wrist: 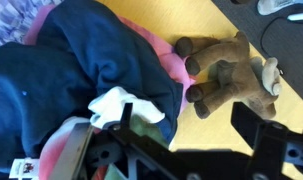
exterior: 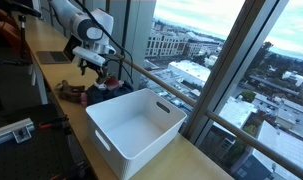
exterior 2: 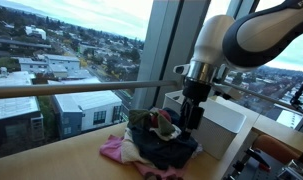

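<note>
In the wrist view my gripper [wrist: 191, 125] is open, its two black fingers [wrist: 253, 125] wide apart over the edge of the clothes pile. A brown plush toy [wrist: 231, 75] lies just beyond the fingers, not touched. To its left is a pile of clothes: a navy garment [wrist: 81, 70], a pink one [wrist: 166, 60] and a white piece [wrist: 116, 105] by the left finger. In both exterior views the gripper [exterior: 88, 65] [exterior 2: 194, 115] hangs just above the clothes pile [exterior: 91, 93] [exterior 2: 156, 145].
A large white bin [exterior: 136, 125] [exterior 2: 226, 115] stands on the wooden table [exterior: 181, 155] right beside the pile. A tall window with a metal rail [exterior: 171, 85] runs along the table's far edge.
</note>
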You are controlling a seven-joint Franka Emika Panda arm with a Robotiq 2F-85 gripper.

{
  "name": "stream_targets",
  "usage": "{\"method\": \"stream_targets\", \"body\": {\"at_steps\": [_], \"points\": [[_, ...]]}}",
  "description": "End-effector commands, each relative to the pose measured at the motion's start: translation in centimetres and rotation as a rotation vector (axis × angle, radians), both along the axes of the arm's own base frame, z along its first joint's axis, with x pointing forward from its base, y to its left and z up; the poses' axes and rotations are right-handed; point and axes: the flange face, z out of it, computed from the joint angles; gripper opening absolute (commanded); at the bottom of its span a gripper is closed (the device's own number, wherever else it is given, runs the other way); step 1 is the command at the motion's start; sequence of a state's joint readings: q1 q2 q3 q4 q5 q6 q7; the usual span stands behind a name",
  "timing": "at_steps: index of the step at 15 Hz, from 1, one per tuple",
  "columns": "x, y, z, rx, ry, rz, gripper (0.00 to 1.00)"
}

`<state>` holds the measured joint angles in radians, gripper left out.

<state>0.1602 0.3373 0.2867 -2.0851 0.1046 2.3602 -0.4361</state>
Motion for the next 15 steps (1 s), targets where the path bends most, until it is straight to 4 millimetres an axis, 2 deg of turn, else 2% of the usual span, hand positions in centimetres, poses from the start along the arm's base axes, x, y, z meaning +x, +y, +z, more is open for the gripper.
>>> {"method": "stream_targets", "body": {"at_steps": [1, 4, 7, 11, 15], "points": [[0.8, 0.9, 1.6, -0.009, -0.078, 0.099, 1.00], [1.6, 2.5, 3.6, -0.030, -0.161, 0.195, 1.00], [2.7, 4.4, 4.1, -0.056, -0.217, 0.277, 1.00], [4.8, 5.2, 3.4, -0.101, -0.255, 0.339, 1.00], [7.9, 4.3, 1.7, -0.181, -0.289, 0.379, 1.00]]}}
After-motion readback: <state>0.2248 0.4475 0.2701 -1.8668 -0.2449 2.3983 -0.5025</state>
